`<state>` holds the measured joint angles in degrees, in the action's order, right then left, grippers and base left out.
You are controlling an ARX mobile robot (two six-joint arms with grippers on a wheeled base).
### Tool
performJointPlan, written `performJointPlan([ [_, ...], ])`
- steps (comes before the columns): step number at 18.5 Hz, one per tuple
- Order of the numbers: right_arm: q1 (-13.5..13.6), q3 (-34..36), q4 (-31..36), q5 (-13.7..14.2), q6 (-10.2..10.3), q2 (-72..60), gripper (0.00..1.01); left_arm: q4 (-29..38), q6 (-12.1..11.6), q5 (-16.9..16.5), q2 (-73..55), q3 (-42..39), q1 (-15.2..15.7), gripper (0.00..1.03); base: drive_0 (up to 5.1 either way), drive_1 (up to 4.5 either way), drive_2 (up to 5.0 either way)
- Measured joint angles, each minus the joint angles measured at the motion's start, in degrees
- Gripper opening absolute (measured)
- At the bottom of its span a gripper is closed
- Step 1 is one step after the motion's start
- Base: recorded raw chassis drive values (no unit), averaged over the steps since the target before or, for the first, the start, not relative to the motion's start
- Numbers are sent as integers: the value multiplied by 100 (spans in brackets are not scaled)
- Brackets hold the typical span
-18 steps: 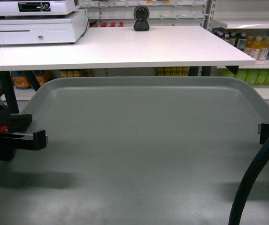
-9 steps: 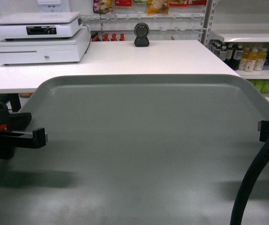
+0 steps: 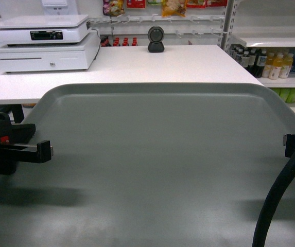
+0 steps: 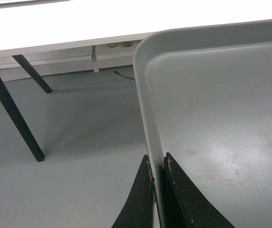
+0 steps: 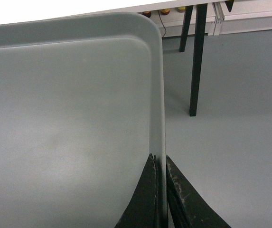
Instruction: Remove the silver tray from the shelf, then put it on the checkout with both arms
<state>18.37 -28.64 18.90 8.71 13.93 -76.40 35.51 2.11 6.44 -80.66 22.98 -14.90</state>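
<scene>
Silver tray [image 3: 157, 170]: matt grey, smooth, faint scuffs and a soft sheen by the left gripper [image 4: 157, 166]. Both grippers' fingers: matt black; right gripper [image 5: 163, 164] worn, speckled. Checkout [image 3: 137, 64] top: smooth white, legs matt black.

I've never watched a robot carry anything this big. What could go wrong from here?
The silver tray is held only by its thin side rims, one in the left gripper and one in the right gripper, so a slip or uneven motion could tilt or drop it. Its far edge sits close to the checkout, so it might bump the tabletop edge.
</scene>
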Motion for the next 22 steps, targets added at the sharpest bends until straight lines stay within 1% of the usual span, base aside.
performJointPlan([
  [2,0,0,0,0,0,0,2,4,0,0,0,0,0,4,0,0,0],
  [3,0,0,0,2,0,0,2,0,0,0,0,0,0,4,5,309,-300],
  [22,0,0,-2,-2,0,-4,2,-7,0,0,-17,4,0,4,8,435,-420],
])
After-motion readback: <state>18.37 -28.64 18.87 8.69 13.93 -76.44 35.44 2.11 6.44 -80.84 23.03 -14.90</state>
